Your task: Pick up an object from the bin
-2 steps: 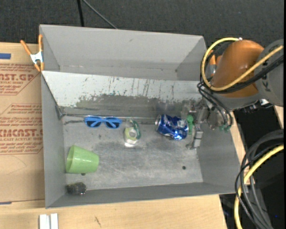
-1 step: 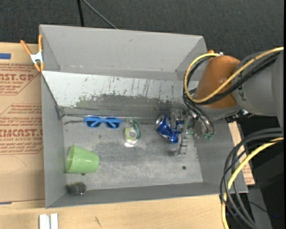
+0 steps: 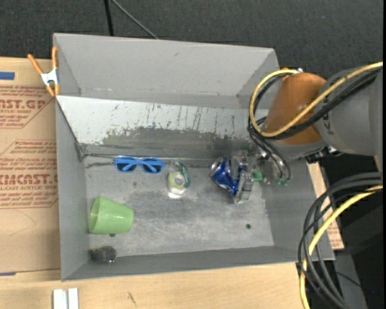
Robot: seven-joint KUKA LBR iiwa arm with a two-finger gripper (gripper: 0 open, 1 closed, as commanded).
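The gripper sits low in the bin; whether it is spread or pinching cannot be told. A crumpled blue thing lies right against it, on the side away from the arm, with blue sunglasses well beyond

- Bin: grey sheet metal, matt. The back wall and floor were scuffed, with dark scratch marks and rubbed patches.
- Sunglasses: blue plastic, smooth and glossy.
- Cup: light green plastic, smooth, with a soft sheen.
- Small round item: translucent with a pale green tint, glossy; material could not be told.
- Crumpled blue thing: creased and shiny, like foil or thin metal.
- Dark lump: dull grey; material could not be told.
- Gripper: bare metal parts with a dull shine.
- Wrist cover: orange, smooth and glossy.
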